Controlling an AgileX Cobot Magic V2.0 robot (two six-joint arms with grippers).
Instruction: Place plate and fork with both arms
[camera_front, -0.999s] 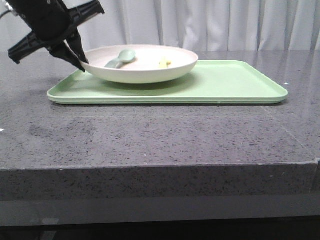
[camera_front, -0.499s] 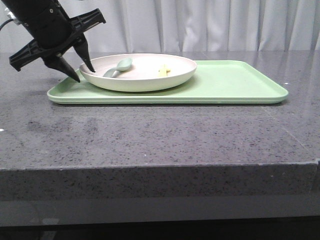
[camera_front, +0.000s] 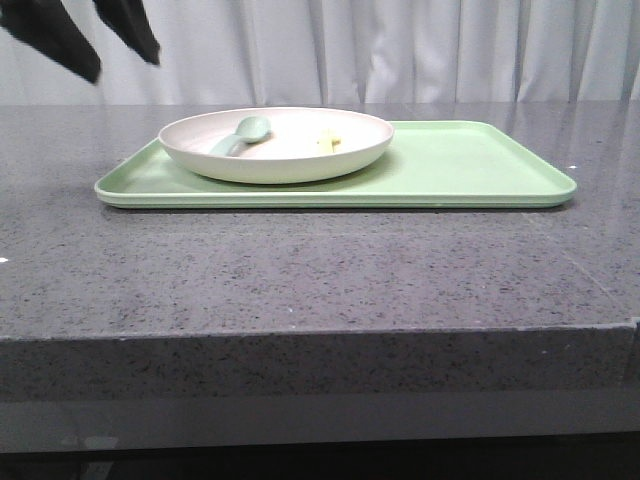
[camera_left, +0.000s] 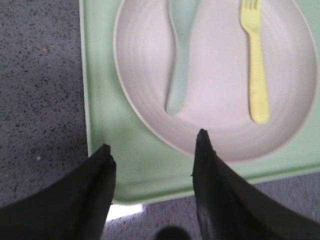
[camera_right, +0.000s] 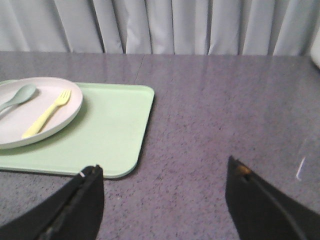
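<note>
The cream plate (camera_front: 277, 143) rests on the left part of the light green tray (camera_front: 470, 165). The pale yellow fork (camera_front: 328, 140) lies in the plate, beside a grey-green spoon (camera_front: 240, 134). All show in the left wrist view: plate (camera_left: 215, 120), fork (camera_left: 256, 65), spoon (camera_left: 179, 55), tray (camera_left: 100, 100). My left gripper (camera_front: 118, 55) is open and empty, raised above the tray's left end; in its wrist view (camera_left: 152, 152) its tips hang over the tray's edge and plate rim. My right gripper (camera_right: 162, 172) is open and empty over bare counter, right of the tray (camera_right: 112, 125), plate (camera_right: 35, 112) and fork (camera_right: 46, 114).
The grey speckled counter (camera_front: 320, 270) has its front edge close to the camera. The right half of the tray holds nothing. White curtains (camera_front: 400, 50) hang behind the counter.
My left gripper let go of the plate's left rim and rose up and away to the upper left. The plate settled flat on the tray.
</note>
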